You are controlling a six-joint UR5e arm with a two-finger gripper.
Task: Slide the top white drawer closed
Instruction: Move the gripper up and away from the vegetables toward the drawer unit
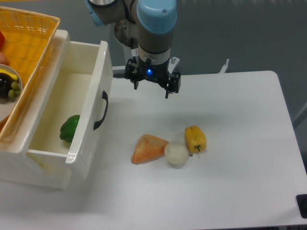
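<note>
Top white drawer [72, 115], left of frame, looks like stiff, slick plastic, probably light. Push its front panel beside the black handle [101, 110]. Hand [152, 86] hangs released, holding nothing.

one fixed camera looks steeply down from the front onto the white table [240, 143], fairly near.

The glossy cream-white top drawer [91, 108] stood pulled fully open, black curved handle facing right, a green item inside.
</note>
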